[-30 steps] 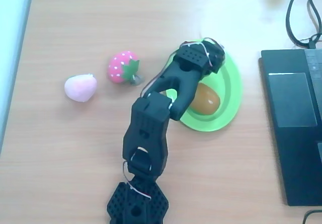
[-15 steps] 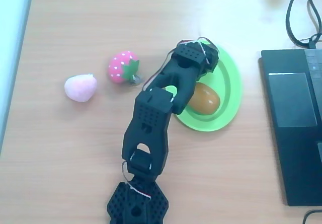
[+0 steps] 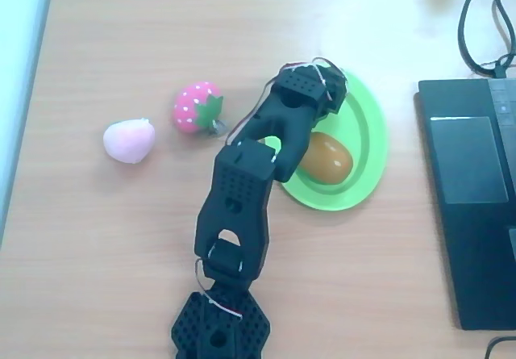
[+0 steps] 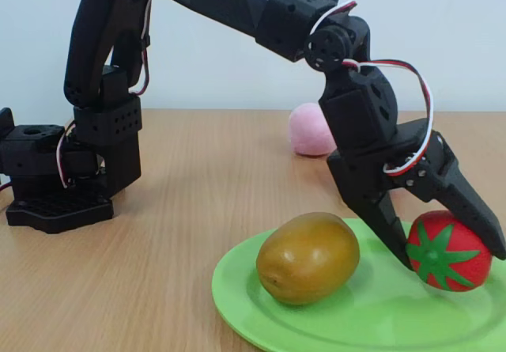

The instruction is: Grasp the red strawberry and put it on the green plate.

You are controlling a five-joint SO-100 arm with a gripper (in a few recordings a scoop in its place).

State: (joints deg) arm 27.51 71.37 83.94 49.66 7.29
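Note:
The red strawberry point(image 4: 444, 259), solid red with a green leafy top, rests on the right part of the lime-green plate point(image 4: 237, 298). My black gripper point(image 4: 455, 255) reaches down from above. Its two fingers are at the strawberry's left and upper right sides, and it is opening to release the fruit. In the overhead view the gripper's head point(image 3: 310, 89) hangs over the plate's upper left rim point(image 3: 372, 125) and hides the strawberry.
A brown egg-shaped fruit point(image 3: 328, 158) lies on the plate beside the gripper. A pink strawberry with white dots point(image 3: 196, 107) and a pale pink lump point(image 3: 129, 141) sit on the wooden table to the left. A dark laptop point(image 3: 472, 198) and cables point(image 3: 484, 20) occupy the right side.
In the overhead view the gripper head and forearm have shifted slightly left over the plate's upper left rim. The fruits on the table have not moved.

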